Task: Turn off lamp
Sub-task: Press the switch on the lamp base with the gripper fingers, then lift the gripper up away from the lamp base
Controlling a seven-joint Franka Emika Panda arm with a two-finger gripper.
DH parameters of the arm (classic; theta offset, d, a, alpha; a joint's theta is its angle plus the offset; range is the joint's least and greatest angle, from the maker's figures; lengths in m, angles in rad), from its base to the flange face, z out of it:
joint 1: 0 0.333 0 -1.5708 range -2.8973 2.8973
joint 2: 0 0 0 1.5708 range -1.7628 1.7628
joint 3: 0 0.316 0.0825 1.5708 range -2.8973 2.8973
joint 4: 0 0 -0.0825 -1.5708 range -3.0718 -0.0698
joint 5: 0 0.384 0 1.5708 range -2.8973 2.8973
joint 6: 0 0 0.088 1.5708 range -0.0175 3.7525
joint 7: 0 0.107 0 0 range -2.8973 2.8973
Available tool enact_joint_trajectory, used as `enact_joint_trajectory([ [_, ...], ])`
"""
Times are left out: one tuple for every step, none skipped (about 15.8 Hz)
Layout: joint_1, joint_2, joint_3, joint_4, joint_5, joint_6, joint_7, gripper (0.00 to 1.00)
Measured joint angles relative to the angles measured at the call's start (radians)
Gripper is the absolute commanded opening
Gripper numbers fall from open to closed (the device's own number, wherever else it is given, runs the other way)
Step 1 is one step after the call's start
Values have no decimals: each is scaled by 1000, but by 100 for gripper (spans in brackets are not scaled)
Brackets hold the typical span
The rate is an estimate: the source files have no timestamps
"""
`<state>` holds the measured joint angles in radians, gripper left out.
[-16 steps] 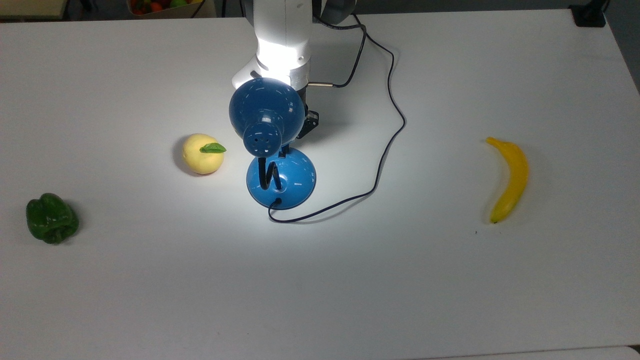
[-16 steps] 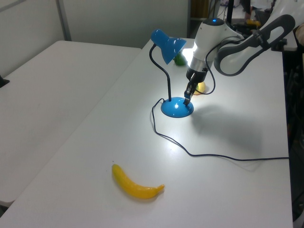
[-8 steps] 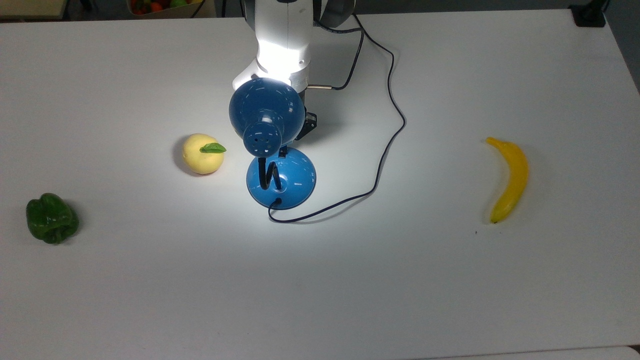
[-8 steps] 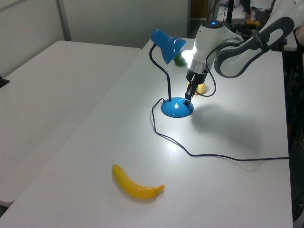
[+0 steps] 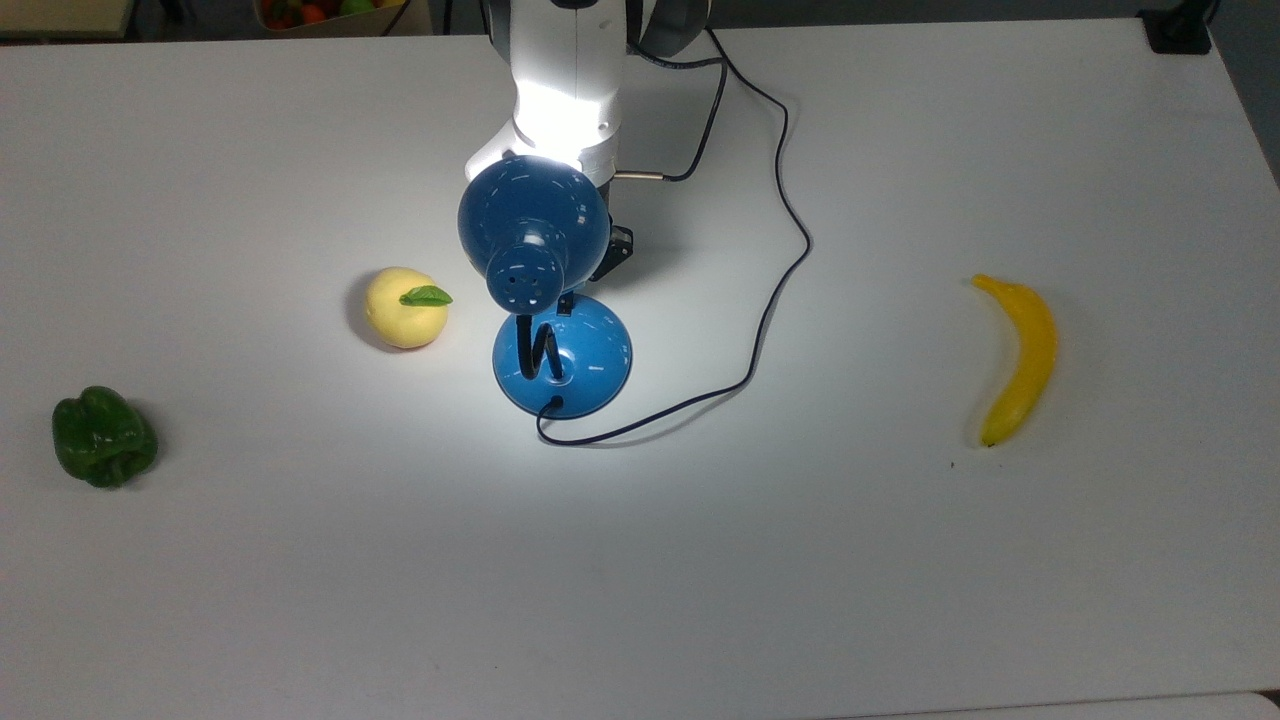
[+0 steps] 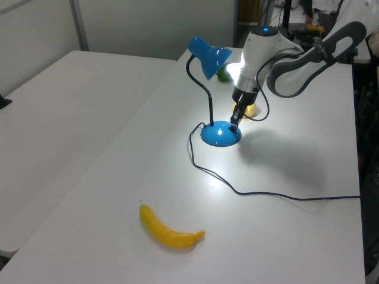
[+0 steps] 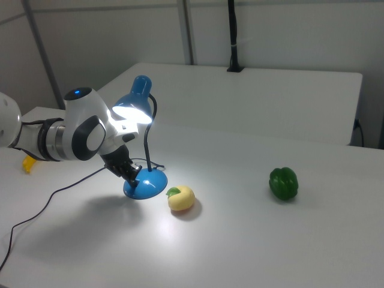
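Nothing much has shifted since the earlier frames: your arm has barely moved, and the end effector [image 6: 234,122] still sits at the rim of the lamp's base. Its fingers are together, with nothing between them.

Nearest in the left view lies the banana [image 6: 170,231], well apart from everything else on the white counter [image 5: 640,560]. Beyond it the thin dark cord [image 5: 770,290] loops across the counter to the back of the base.

You will find the lamp [image 5: 560,352] standing upright near the middle of the counter, its bulb lit and a bright patch cast on the arm and the surface around it. Its blue shade [image 7: 137,96] hangs over the arm's wrist.

Just beside the base, on the top view's left, rests a yellow fruit [image 5: 404,308] with a green leaf. Farther on the top view's left sits a green pepper [image 5: 103,437].
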<state>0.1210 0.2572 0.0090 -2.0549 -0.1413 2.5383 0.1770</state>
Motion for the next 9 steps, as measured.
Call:
enact_joint_trajectory([
  [0,0,0,0,0,0,0,0],
  [0,0,0,0,0,0,1,0],
  [0,1,0,-1,0,0,4,0],
  [0,3,0,-1,0,0,9,0],
  [0,4,0,-1,0,0,12,0],
  [0,4,0,-1,0,0,16,0],
  [0,4,0,-1,0,0,18,0],
  [0,4,0,-1,0,0,21,0],
  [0,4,0,-1,0,-3,27,0],
])
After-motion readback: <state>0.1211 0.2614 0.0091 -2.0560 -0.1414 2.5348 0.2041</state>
